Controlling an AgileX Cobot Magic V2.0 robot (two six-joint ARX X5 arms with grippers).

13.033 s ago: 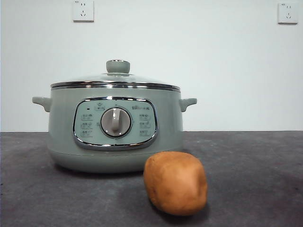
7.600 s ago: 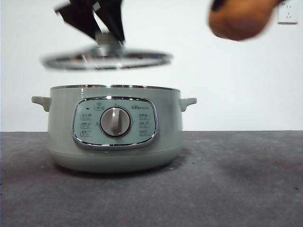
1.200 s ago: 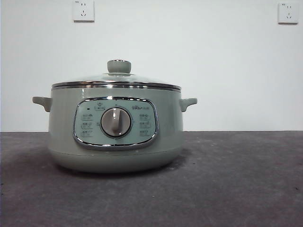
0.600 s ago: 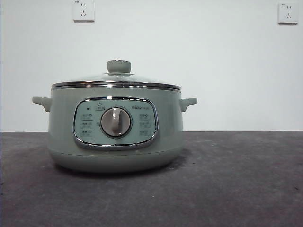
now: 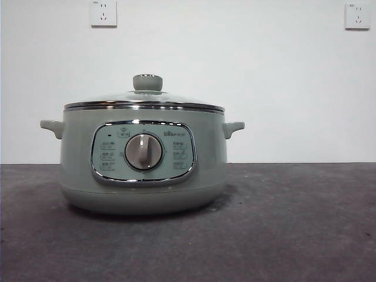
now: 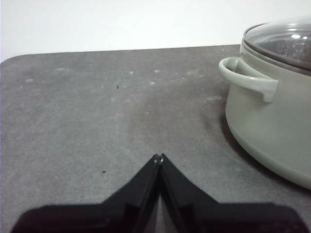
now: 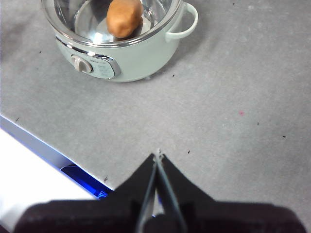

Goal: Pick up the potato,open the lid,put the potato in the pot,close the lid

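Observation:
The sage-green pot [image 5: 144, 176] stands on the dark table with the glass lid [image 5: 144, 100] sitting flat on its rim, green knob [image 5: 147, 82] on top. In the right wrist view the orange-brown potato [image 7: 125, 18] lies inside the pot [image 7: 136, 56], seen through the lid. My right gripper [image 7: 158, 155] is shut and empty, high above the table and well away from the pot. My left gripper [image 6: 159, 158] is shut and empty, low over the table beside the pot's side handle [image 6: 248, 80]. Neither gripper shows in the front view.
The grey table mat [image 5: 294, 223] spreads around the pot. Two wall sockets [image 5: 103, 13] [image 5: 357, 16] sit on the white wall behind. The right wrist view shows the table's edge with a blue-white strip [image 7: 48, 150].
Over the last second both my grippers have risen. Earlier the potato lay on the table before the pot, then it and the lid were lifted; now the lid is back on and the arms are gone.

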